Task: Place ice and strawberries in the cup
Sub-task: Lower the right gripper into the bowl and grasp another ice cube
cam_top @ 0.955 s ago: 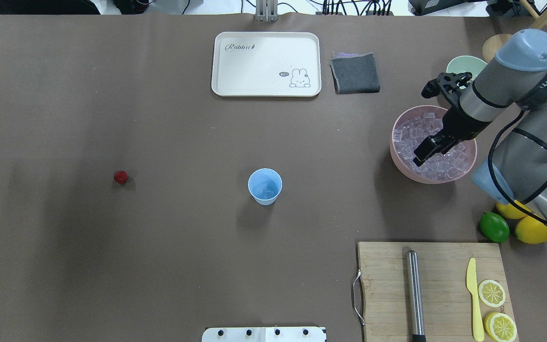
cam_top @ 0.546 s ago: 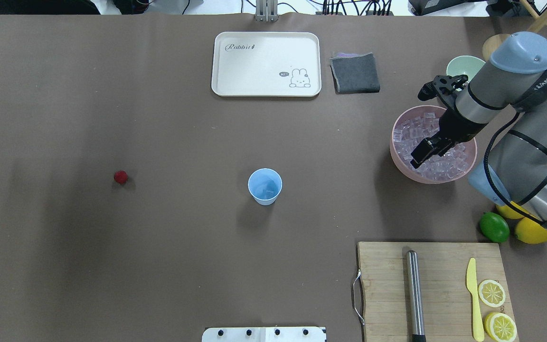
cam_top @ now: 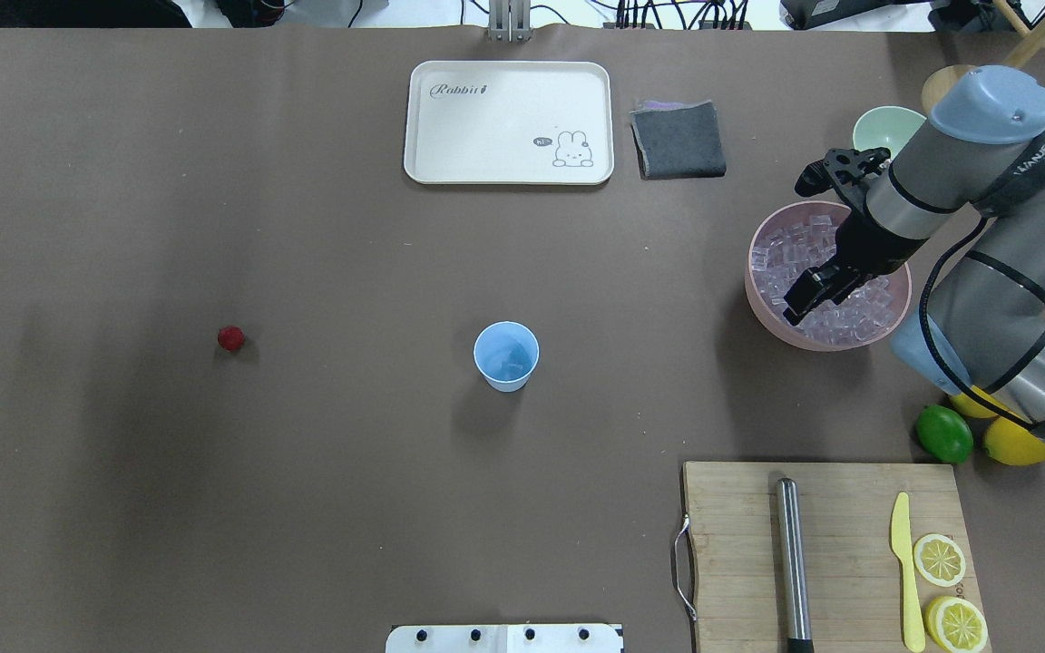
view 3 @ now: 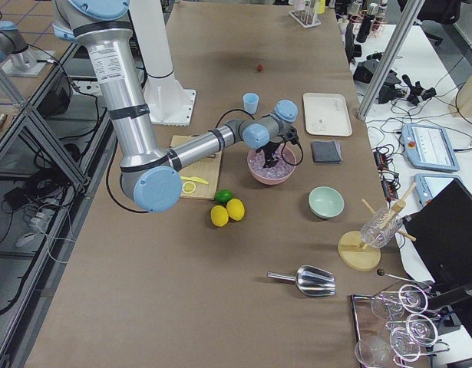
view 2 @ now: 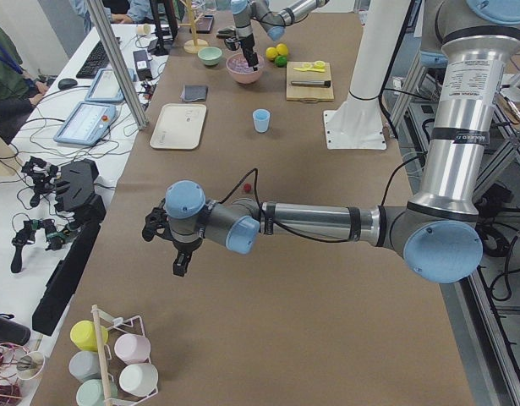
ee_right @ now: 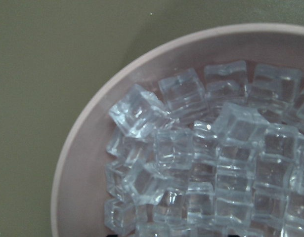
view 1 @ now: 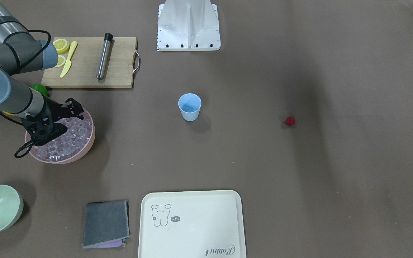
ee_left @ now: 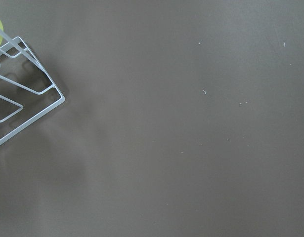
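The light blue cup (cam_top: 506,355) stands upright mid-table, with what look like a few ice cubes inside; it also shows in the front view (view 1: 189,106). The strawberry (cam_top: 230,338) lies alone far to its left. Several clear ice cubes (cam_top: 781,249) fill the pink bowl (cam_top: 752,288) at the right. My right gripper (cam_top: 813,290) hangs over the ice, jaws apparently open and empty. The right wrist view looks down on the ice (ee_right: 191,163) near the bowl's rim (ee_right: 87,163). My left gripper (view 2: 179,266) hovers far off over bare table; I cannot tell its state.
A white tray (cam_top: 509,122) and a grey cloth (cam_top: 678,139) lie at the back. A pale green bowl (cam_top: 881,127) stands behind the pink one. A cutting board (cam_top: 831,553) holds a metal rod, a knife and lemon slices. A lime (cam_top: 944,433) and lemons (cam_top: 1017,444) lie near it.
My right arm has shifted slightly to the left over the pink bowl. The cup and the strawberry have not moved.
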